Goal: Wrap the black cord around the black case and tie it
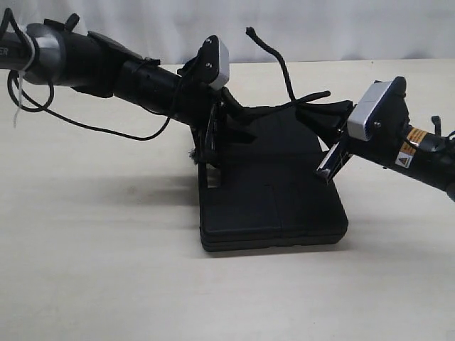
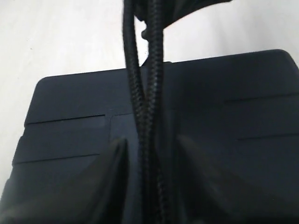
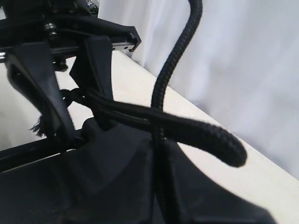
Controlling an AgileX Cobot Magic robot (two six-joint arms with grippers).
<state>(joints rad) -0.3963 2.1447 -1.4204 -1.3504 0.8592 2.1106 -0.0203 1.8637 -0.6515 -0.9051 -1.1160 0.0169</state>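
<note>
In the exterior view, you are looking at the black case (image 1: 277,206) lying flat on the pale table (image 1: 106,270), near its middle. Your left gripper (image 1: 211,167) is slanting rightward over the back of the case. Your right gripper (image 1: 304,111) is reaching in over its far right corner. The black cord (image 1: 283,69) is running between the two grippers above the back of the case. One free length is curling up into the air from the right gripper.

In the left wrist view, two strands of the cord (image 2: 145,116) are passing side by side between the left gripper's fingers (image 2: 110,163) and stretching away over the case's top (image 2: 233,84). The fingers are sitting narrowly on either side of the strands. They are blurred, so you cannot tell whether they are pinching the cord or only flanking it.

In the right wrist view, the right gripper (image 3: 158,186) is gripping the cord, with both fingers pressing against a strand running between them. From there one length (image 3: 175,56) is rising in front of the white backdrop (image 3: 243,70). Another is crossing to the left gripper's fingers (image 3: 37,88), which are standing slightly apart with the cord between them. A small frayed tuft (image 3: 37,125) is showing beside those fingers, just above the case's edge (image 3: 28,156).
</note>
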